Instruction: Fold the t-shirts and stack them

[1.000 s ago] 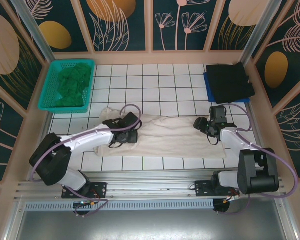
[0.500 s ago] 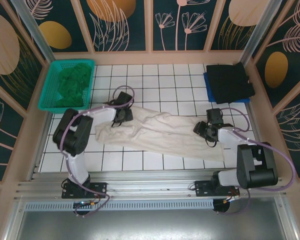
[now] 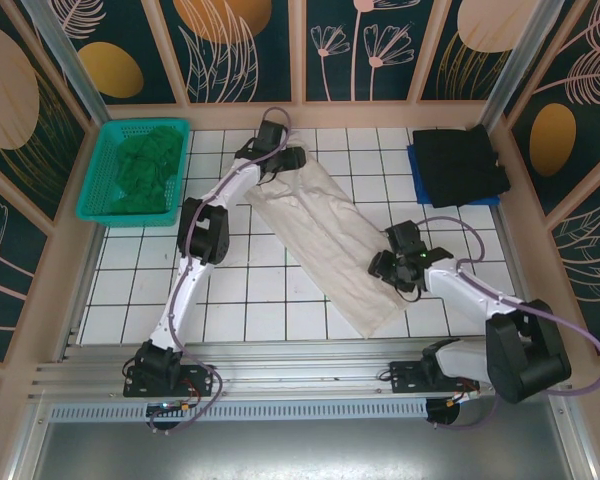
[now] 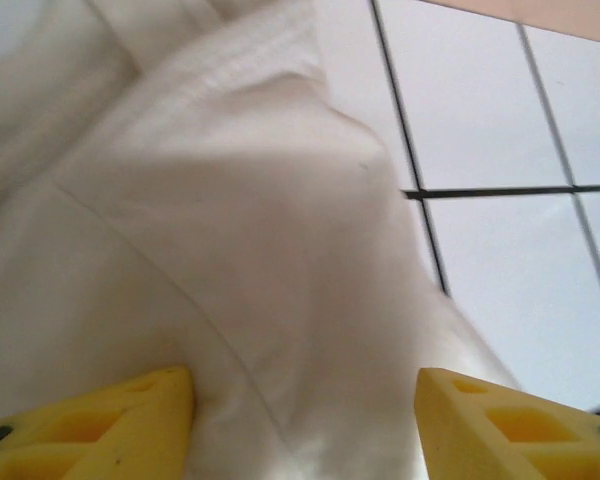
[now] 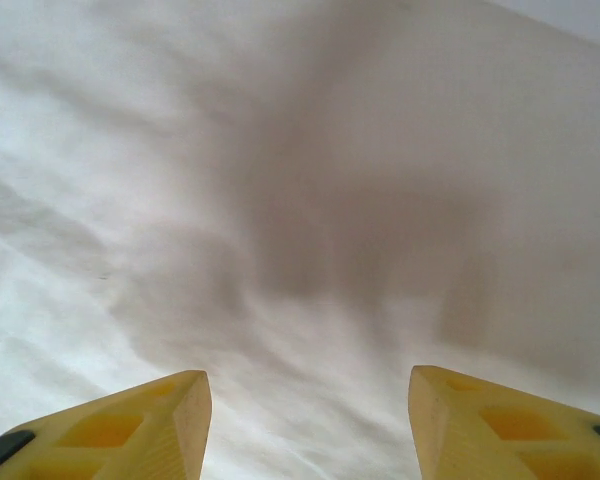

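Observation:
The cream-white t-shirt [image 3: 330, 240], folded into a long strip, lies slanted on the tiles from far left to near right. My left gripper [image 3: 283, 160] is stretched out to its far end. In the left wrist view the yellow fingers [image 4: 110, 425] stand apart, and the shirt's cloth [image 4: 230, 220] bulges between them. My right gripper [image 3: 394, 268] sits on the strip's near right part, its jaws wide over flat cloth [image 5: 310, 200]. The black t-shirt [image 3: 460, 163] lies folded at the far right. The dark green t-shirt [image 3: 140, 165] is crumpled in the basket.
A teal mesh basket [image 3: 98, 210] stands at the far left. A blue board [image 3: 416, 178] lies under the black shirt. Wooden-framed walls close in the white tiled table [image 3: 240, 300] on three sides. Bare tiles [image 4: 510, 270] lie just right of the left gripper.
The left arm has swung the shirt's left end from the near left up to the far middle. The strip has turned from level to slanted. The right gripper has shifted slightly nearer and left.

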Action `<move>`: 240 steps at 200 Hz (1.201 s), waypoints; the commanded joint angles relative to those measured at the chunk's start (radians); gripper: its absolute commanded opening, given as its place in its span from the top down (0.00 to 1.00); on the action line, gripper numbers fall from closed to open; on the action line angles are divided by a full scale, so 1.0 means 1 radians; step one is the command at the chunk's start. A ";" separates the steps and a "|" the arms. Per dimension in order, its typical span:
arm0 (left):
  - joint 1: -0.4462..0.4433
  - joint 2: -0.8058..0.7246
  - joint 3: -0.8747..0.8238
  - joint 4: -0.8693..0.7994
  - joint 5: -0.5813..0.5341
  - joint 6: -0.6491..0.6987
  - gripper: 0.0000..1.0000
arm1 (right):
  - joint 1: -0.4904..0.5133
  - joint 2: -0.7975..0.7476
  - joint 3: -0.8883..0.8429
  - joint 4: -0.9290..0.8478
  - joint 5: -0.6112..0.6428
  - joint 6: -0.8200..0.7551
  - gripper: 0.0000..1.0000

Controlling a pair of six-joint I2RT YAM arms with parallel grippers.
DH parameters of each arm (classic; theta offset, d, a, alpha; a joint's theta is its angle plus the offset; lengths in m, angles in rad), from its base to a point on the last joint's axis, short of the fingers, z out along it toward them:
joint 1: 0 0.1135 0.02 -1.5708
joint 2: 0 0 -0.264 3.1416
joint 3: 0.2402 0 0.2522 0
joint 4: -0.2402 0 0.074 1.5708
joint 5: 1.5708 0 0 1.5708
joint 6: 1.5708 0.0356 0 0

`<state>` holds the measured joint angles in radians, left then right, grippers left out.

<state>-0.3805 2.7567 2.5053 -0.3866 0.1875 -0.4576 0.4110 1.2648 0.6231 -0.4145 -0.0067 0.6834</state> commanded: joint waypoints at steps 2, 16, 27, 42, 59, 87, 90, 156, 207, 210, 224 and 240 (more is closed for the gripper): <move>0.002 -0.123 -0.123 0.118 0.113 -0.014 0.37 | 0.080 0.103 0.034 0.015 0.037 0.024 0.46; 0.002 -0.221 -0.236 0.171 0.113 -0.010 0.37 | 0.122 0.155 0.040 0.008 0.058 0.048 0.47; 0.002 -0.289 -0.301 0.187 0.102 -0.004 0.36 | 0.155 0.178 0.043 0.002 0.069 0.071 0.47; 0.002 -0.373 -0.379 0.186 0.072 0.009 0.35 | 0.203 0.195 0.041 0.001 0.077 0.103 0.47; 0.002 -0.468 -0.490 0.186 0.042 0.005 0.35 | 0.257 0.204 0.036 0.005 0.070 0.150 0.47; 0.002 -0.616 -0.771 0.219 -0.009 -0.043 0.35 | 0.375 0.219 0.056 -0.013 0.054 0.217 0.47; 0.002 -0.630 -0.808 0.227 -0.014 -0.049 0.35 | 0.387 0.220 0.060 -0.015 0.050 0.218 0.47; 0.002 -0.520 -0.944 0.282 -0.008 -0.145 0.43 | 0.354 0.191 0.220 -0.162 0.189 0.110 0.46; 0.002 -0.319 -0.696 0.205 0.008 -0.132 0.44 | 0.345 0.295 0.197 -0.039 0.151 0.063 0.46; 0.002 -0.305 -0.677 0.199 0.012 -0.130 0.44 | 0.345 0.304 0.196 -0.037 0.146 0.064 0.46; 0.002 -0.238 -0.579 0.175 0.052 -0.119 0.44 | 0.356 0.341 0.189 -0.028 0.125 0.082 0.46; 0.001 -0.162 -0.461 0.154 0.101 -0.110 0.45 | 0.392 0.367 0.182 -0.006 0.085 0.114 0.46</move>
<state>-0.3805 2.4619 1.9247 -0.1379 0.2070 -0.5800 0.7624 1.5929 0.8284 -0.4599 0.1318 0.7650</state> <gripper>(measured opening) 0.557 0.543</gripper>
